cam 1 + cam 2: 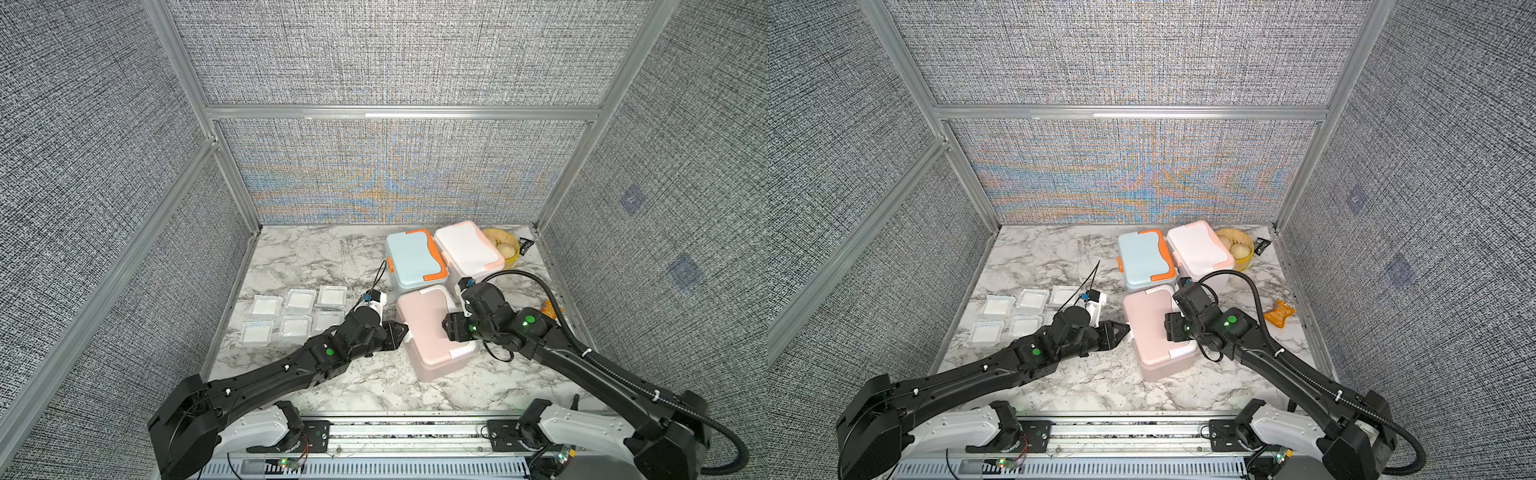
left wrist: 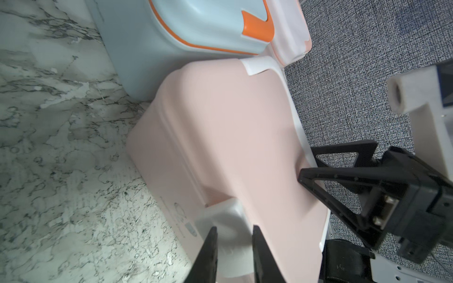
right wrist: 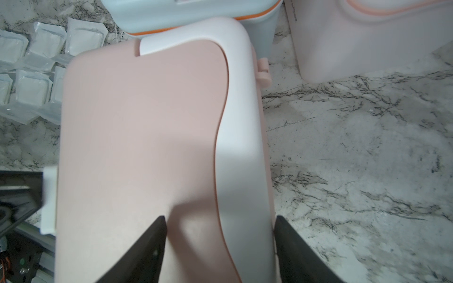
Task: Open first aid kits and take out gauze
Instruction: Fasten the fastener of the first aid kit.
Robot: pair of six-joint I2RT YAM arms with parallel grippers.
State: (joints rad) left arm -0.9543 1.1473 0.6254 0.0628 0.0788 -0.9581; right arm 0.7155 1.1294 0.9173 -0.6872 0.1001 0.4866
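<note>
Nearest the front edge of the marble bench [image 1: 316, 257] you have the dusty pink kit [image 1: 424, 336], a little right of the bench's middle, with its lid down. Your left gripper [image 2: 235, 227] is at the kit's left side. Its fingers stand narrow, one on each side of the white latch [image 2: 224, 213] on that wall; you cannot tell whether they pinch the latch. Your right gripper [image 3: 220, 216] hangs over the lid from the right with its fingers spread wide. One fingertip is over the pink top and the other is just outside the kit's right rim, so the white handle [image 3: 242, 122] lying flat along that side sits between them. It holds nothing.

Just behind the pink kit, close against it, stands the light blue kit [image 1: 415, 257] with orange trim. Right beside that is the white kit [image 1: 469, 249] with peach trim. Both are shut.

The gauze [image 1: 300, 300] lies out on the bench near the left edge: six wrapped pads in two rows of three, apart from the kits. The near right pad is partly hidden by your left arm.

In the back right corner you see a yellow basket [image 1: 513, 259] of buns with a black packet [image 1: 525, 245] beside it. An orange wrapper [image 1: 1279, 312] lies near the right edge.
</note>
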